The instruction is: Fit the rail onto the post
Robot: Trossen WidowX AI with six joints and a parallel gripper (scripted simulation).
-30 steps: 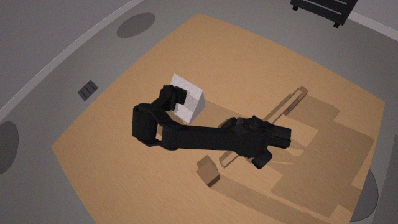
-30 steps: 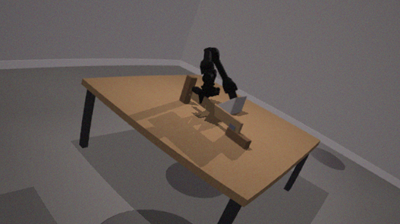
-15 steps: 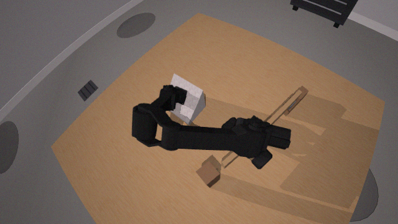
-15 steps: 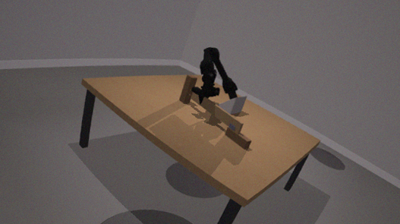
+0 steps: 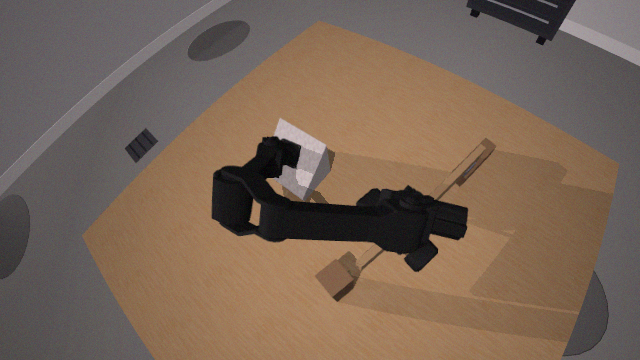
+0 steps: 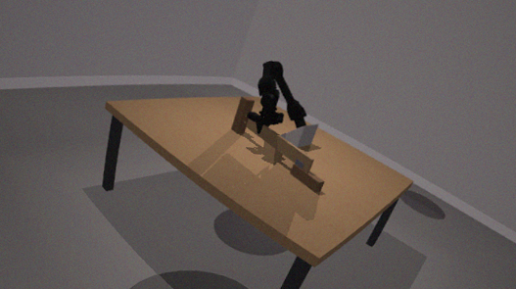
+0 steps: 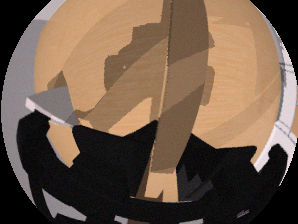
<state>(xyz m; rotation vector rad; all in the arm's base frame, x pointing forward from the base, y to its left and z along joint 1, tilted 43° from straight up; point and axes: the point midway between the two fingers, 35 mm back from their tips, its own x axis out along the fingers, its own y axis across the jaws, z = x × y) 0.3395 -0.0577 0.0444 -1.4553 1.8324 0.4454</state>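
The wooden rail (image 5: 444,186) (image 6: 289,147) (image 7: 187,65) runs from the low footboard block (image 5: 465,179) (image 6: 307,178) to close beside the short wooden post (image 5: 334,277) (image 6: 242,115). Its far end sits at the bracket (image 6: 300,164) on the block. Its near end is raised off the table and looks about level in the exterior view. My gripper (image 6: 260,128) (image 7: 165,124) is shut on the rail near the post end; the arm hides the fingers in the top view. The pegs cannot be made out, and I cannot tell whether the rail end touches the post.
A pale grey wedge-shaped block (image 5: 300,134) (image 6: 307,136) (image 7: 55,102) stands on the table (image 5: 225,280) (image 6: 180,140) beside the arm's base, behind the rail as seen in the exterior view. The arm reaches over the rail, and its shadows fall across the table.
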